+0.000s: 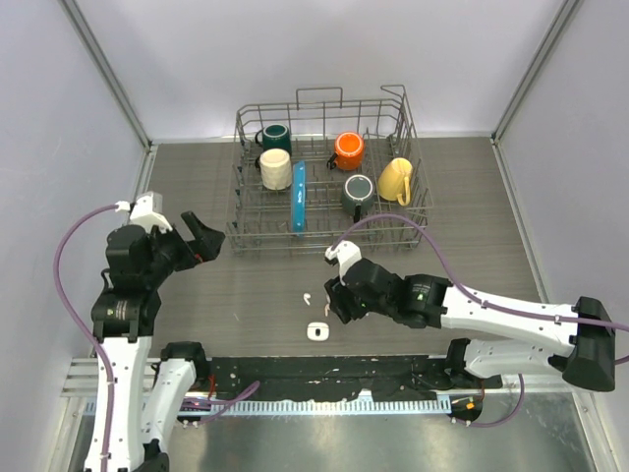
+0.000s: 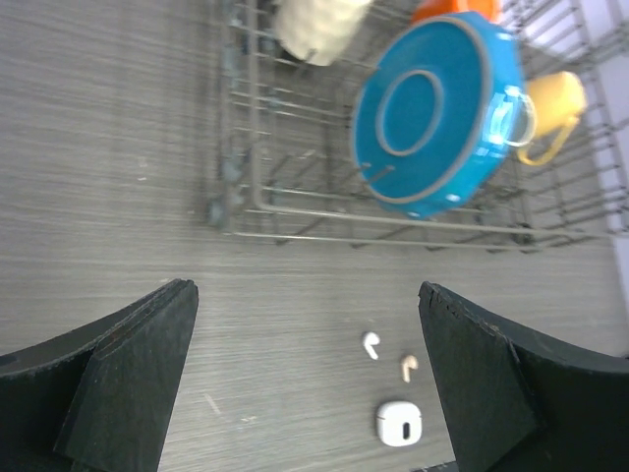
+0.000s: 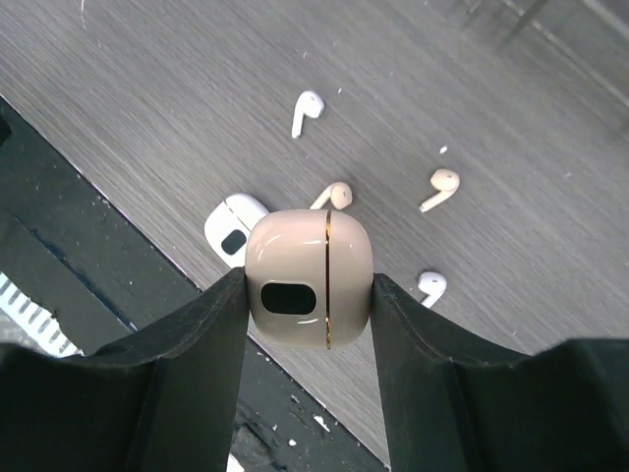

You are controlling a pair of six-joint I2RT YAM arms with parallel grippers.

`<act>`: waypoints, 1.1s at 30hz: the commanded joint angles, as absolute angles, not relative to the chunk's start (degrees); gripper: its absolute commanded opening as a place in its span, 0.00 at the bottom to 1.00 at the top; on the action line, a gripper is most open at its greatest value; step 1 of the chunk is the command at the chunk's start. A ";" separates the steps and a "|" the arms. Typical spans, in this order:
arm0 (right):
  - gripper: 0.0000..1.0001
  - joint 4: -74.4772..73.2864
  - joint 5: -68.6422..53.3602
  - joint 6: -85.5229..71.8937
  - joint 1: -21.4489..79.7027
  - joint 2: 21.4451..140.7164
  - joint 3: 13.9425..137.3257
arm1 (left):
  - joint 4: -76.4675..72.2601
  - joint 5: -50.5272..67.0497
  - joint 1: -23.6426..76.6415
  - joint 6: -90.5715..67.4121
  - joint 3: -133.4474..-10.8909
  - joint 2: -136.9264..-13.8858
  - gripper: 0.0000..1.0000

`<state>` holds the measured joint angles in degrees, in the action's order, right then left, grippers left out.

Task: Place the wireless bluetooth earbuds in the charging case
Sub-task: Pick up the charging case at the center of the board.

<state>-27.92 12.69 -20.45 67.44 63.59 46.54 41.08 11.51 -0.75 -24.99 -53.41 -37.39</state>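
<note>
1. Table point(image 1: 256, 285), grey wood-grain, carries everything, and the white charging case point(image 1: 316, 331) lying near its front edge is our marker.
2. Wire dish rack point(image 1: 329, 167) stands well beyond the white charging case, at the back of the table.
3. Left gripper point(image 2: 305, 305) hangs in the air far to the left of the white charging case, its jaws spread wide with nothing between them.
4. Right gripper point(image 1: 334, 298) is just to the right of the white charging case and is pinching a pink-beige charging case point(image 3: 310, 278), one finger on each side, its gold seam and dark oval window facing the wrist camera.
5. Blue plate point(image 1: 298, 206) stands on edge at the rack's front, straight beyond the white charging case.
6. Five mugs sit in the rack: dark green mug point(image 1: 275, 136), cream mug point(image 1: 276, 169), orange mug point(image 1: 348, 149), grey mug point(image 1: 358, 191) and yellow mug point(image 1: 395, 180).
7. All four wireless bluetooth earbuds lie loose on the table, out of either case:
   - one pink-beige earbud point(image 3: 334, 195) just beside the white charging case;
   - a second pink-beige earbud point(image 3: 439, 189) a little farther from it;
   - a white earbud point(image 3: 307, 111) near it, on the rack side;
   - another white earbud point(image 3: 429, 286), half hidden by a gripper finger.
</note>
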 commanded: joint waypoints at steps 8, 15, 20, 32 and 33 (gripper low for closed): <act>0.01 -24.00 18.72 -14.77 70.13 60.39 51.16 | 39.37 33.02 -0.53 -27.60 -52.65 -37.88 1.00; 0.01 -16.27 20.83 -10.03 72.59 57.83 50.01 | 37.19 39.02 -0.53 -29.18 -52.21 -38.58 1.00; 0.01 -12.14 23.10 -4.76 75.23 57.66 49.40 | 36.04 40.17 1.75 -30.93 -50.80 -38.50 1.00; 0.01 -6.16 27.16 2.46 80.95 59.42 47.64 | 27.88 25.06 27.48 -34.45 -49.57 -45.52 1.00; 0.01 -5.72 26.90 2.46 80.95 59.24 47.46 | 26.90 24.53 29.25 -34.89 -49.57 -46.66 1.00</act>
